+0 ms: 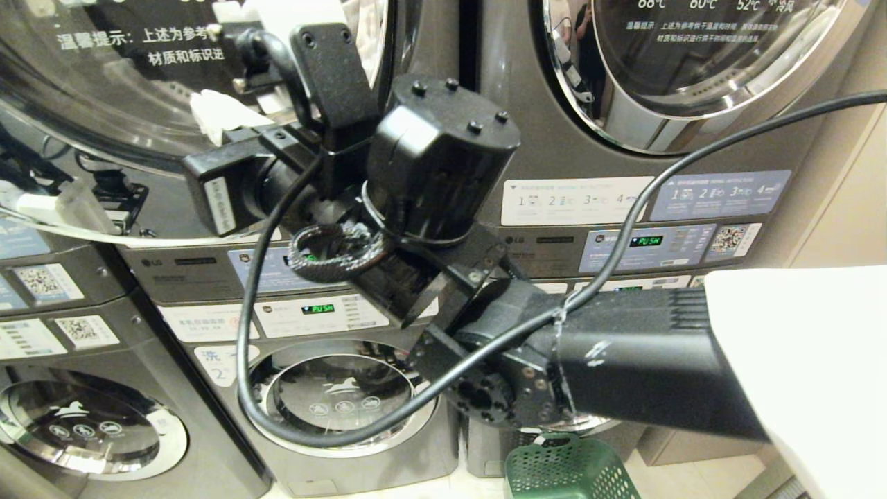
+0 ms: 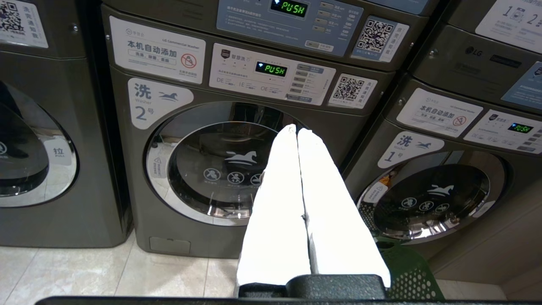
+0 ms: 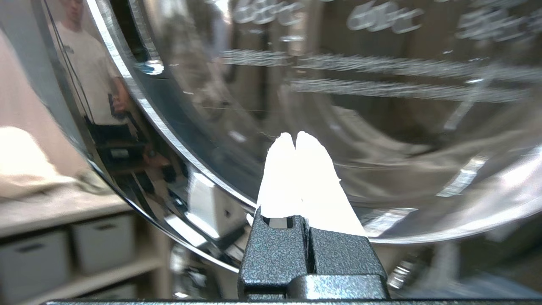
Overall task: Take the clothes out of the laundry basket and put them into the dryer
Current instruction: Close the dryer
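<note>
Close up, the right hand [image 3: 295, 136] has its white fingers pressed together on nothing, its tips just before the glass dryer door [image 3: 381, 127]. Lower down, the left hand [image 2: 296, 129] hangs with fingers together too, empty, facing washer number 2 [image 2: 220, 169]. Beyond it, the green laundry basket [image 1: 565, 471] sits on the floor against the machines; no clothes can be made out inside it.

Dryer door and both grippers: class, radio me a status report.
Right gripper shut, empty, up at the glass dryer door. Left gripper shut, empty, parked low before the washers. Door open. Laundry basket on the floor below.
</note>
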Available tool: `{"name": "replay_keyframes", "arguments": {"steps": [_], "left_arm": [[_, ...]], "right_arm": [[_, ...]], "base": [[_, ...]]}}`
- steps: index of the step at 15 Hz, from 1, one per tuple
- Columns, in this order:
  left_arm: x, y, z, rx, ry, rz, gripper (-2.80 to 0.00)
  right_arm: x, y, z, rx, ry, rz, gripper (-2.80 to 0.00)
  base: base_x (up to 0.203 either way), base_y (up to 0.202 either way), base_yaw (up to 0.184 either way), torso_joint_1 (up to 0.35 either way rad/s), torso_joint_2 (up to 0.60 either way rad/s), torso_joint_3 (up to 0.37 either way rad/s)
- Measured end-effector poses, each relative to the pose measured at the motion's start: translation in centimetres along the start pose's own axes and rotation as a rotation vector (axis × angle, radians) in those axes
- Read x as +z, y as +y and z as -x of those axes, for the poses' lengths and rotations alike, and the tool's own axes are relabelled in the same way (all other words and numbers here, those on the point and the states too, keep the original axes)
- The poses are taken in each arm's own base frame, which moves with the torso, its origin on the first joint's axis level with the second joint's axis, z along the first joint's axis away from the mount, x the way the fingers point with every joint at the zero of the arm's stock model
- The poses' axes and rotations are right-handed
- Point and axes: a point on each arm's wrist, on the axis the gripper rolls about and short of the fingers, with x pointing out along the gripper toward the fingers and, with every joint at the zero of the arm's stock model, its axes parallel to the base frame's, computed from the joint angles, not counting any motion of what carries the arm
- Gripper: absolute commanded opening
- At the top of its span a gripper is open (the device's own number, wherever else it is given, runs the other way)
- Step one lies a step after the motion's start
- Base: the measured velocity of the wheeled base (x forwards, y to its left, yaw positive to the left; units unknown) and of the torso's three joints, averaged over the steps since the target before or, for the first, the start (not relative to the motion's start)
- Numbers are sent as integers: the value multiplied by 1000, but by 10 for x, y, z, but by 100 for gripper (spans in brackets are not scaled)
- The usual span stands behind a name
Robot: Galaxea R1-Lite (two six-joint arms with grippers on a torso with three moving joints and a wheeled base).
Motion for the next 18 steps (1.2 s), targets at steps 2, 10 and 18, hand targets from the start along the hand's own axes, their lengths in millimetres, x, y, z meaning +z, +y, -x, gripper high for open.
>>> {"name": "replay_keyframes", "arguments": {"steps": [2, 10, 18], "left_arm": [[0, 0, 0, 0, 0, 0, -280], [0, 0, 0, 0, 0, 0, -280], [0, 0, 0, 0, 1, 0, -280]], "right_arm": [[18, -25, 11, -41, 34, 48, -280], [87, -119, 163, -289, 364, 185, -280], [117, -129, 358, -788, 626, 187, -280]], "base": [[0, 0, 0, 0, 0, 0], [0, 0, 0, 0, 0, 0], [0, 0, 0, 0, 0, 0]]}}
